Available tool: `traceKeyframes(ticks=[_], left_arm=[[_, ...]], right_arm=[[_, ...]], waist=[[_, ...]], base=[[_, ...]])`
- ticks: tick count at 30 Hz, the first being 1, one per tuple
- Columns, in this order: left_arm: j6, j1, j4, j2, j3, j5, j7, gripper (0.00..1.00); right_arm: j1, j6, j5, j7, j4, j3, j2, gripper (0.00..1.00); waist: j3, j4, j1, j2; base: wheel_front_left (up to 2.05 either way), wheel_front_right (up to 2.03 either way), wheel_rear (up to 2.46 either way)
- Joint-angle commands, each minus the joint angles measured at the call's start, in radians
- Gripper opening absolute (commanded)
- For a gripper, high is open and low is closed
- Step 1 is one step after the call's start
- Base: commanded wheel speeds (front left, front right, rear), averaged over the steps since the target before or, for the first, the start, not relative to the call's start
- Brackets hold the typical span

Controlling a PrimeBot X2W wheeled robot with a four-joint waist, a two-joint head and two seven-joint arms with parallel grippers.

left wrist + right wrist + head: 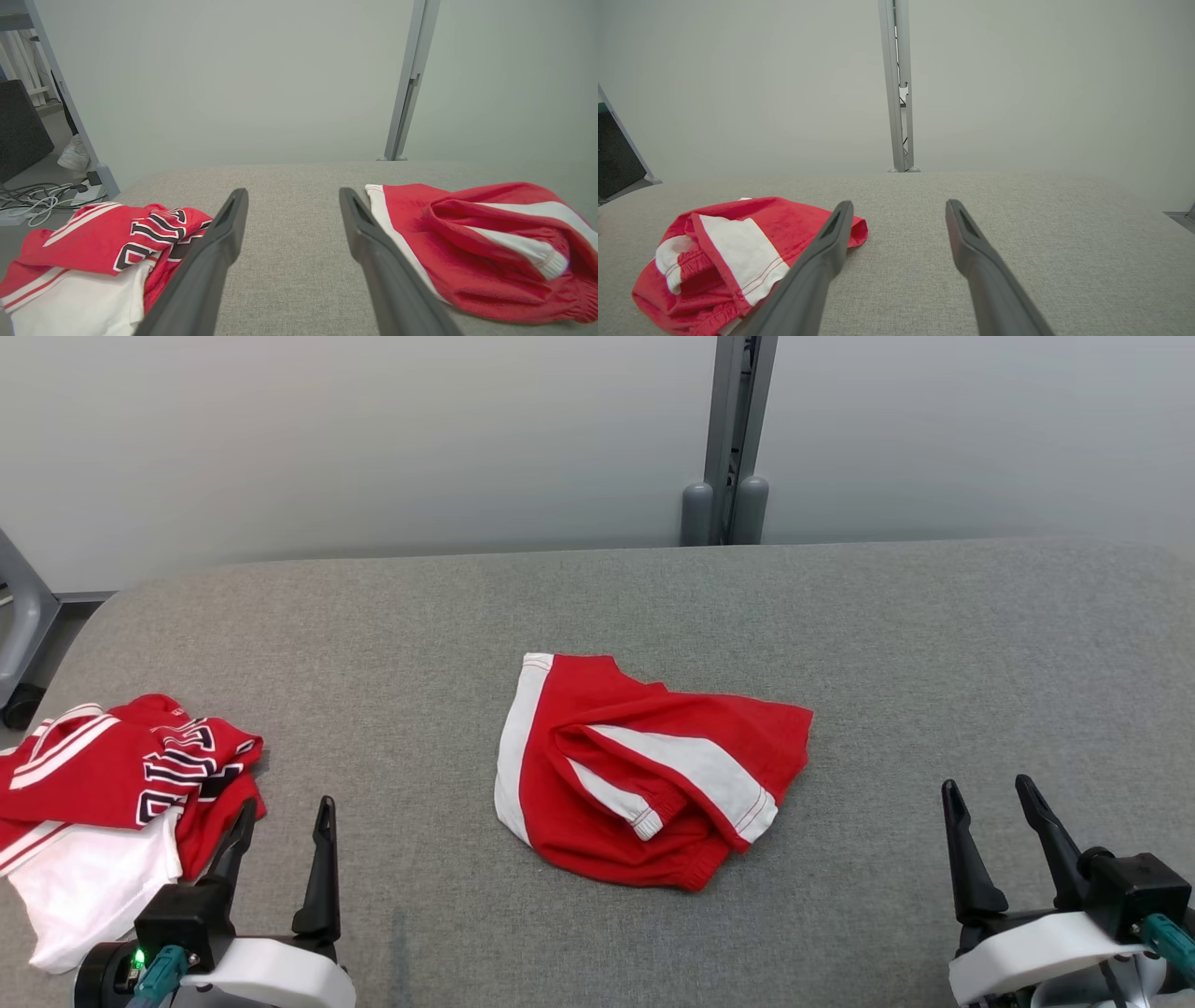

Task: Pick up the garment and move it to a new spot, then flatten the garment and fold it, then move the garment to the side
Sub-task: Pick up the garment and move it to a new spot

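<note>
Our left gripper (287, 803) has its two dark fingers spread wide with nothing between them. Our right gripper (987, 784) is spread just as wide and is also empty. Both sit at the near edge of the grey fabric-covered table (887, 635), fingers pointing away from us.

Between the two, a little farther up the table and apart from both, lies the garment (644, 775). It is bright red, crumpled and partly doubled over on itself rather than flat. A broad white band runs down its left edge. A second white panel, edged with fine red stitching, crosses the middle on a slant where a layer is folded over. A small white ribbed cuff peeks out of that fold, and the near hem looks gathered, as if elasticated. In our right wrist view its nearest corner sits just behind our left-hand finger.

A pile of clothes (121, 775), red and white with dark lettering, lies at the table's left edge, just beside our left gripper. Beyond the table stand a pale wall and a grey post (738, 429).
</note>
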Motion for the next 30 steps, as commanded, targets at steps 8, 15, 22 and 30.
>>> traceKeyframes(ticks=[8, 15, 22, 30], left_arm=[[0.006, -0.022, -0.009, 0.003, -0.012, 0.001, 0.001, 1.00], [-0.016, -0.087, 0.001, -0.008, -0.039, 0.010, -0.004, 1.00], [-0.026, -0.137, 0.032, -0.034, -0.049, 0.002, -0.024, 1.00], [-0.034, -0.160, 0.063, -0.044, -0.049, 0.004, -0.040, 1.00]], right_arm=[[-0.018, 0.000, 0.010, -0.002, 0.019, 0.018, -0.005, 1.00], [-0.061, 0.000, 0.049, 0.045, 0.087, 0.106, -0.005, 1.00], [-0.119, 0.000, 0.104, 0.058, 0.177, 0.222, -0.005, 1.00], [-0.171, 0.000, 0.145, 0.041, 0.250, 0.248, -0.005, 0.00]], waist=[[0.022, 0.016, 0.0000, 0.0000], [0.082, 0.072, 0.0000, 0.0000], [0.129, 0.118, 0.0000, 0.0000], [0.154, 0.130, 0.0000, 0.0000]], base=[[0.00, 0.00, 0.00], [0.00, 0.00, 0.00], [0.00, 0.00, 0.00], [0.00, 0.00, 0.00]])
